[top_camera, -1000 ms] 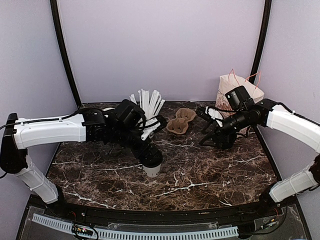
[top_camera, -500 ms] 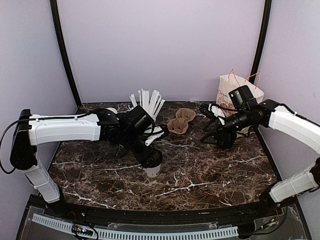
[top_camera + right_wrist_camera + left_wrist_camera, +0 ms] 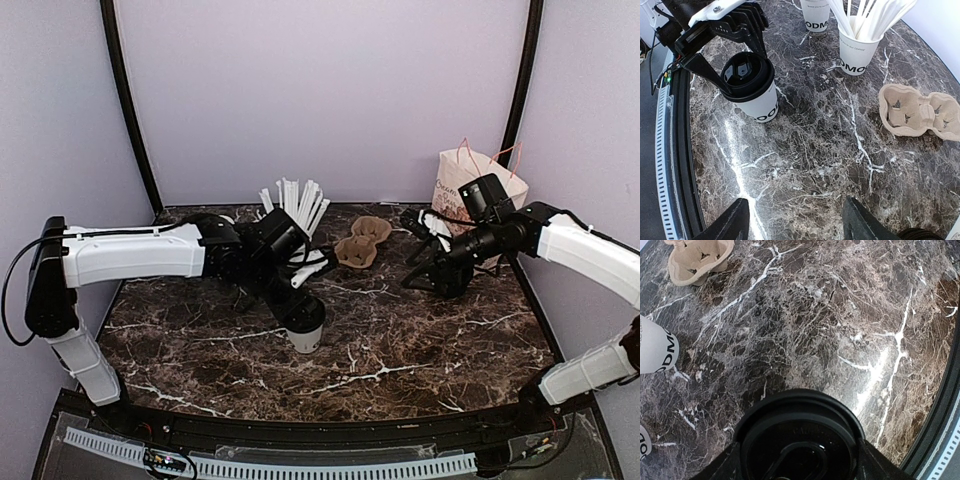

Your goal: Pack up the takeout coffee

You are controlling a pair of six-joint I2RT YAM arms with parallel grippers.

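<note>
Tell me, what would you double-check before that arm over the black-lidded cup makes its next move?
1. Takeout coffee stands upright on the table, lid on: ok.
2. Left gripper straddles the lid: ok.
3. Grip firm enough to lift: cannot tell.
4. Cardboard carrier has bare pockets: ok.
5. Right gripper open, holding nothing, away from the cup: ok.
6. Paper bag open at the top: cannot tell.
</note>
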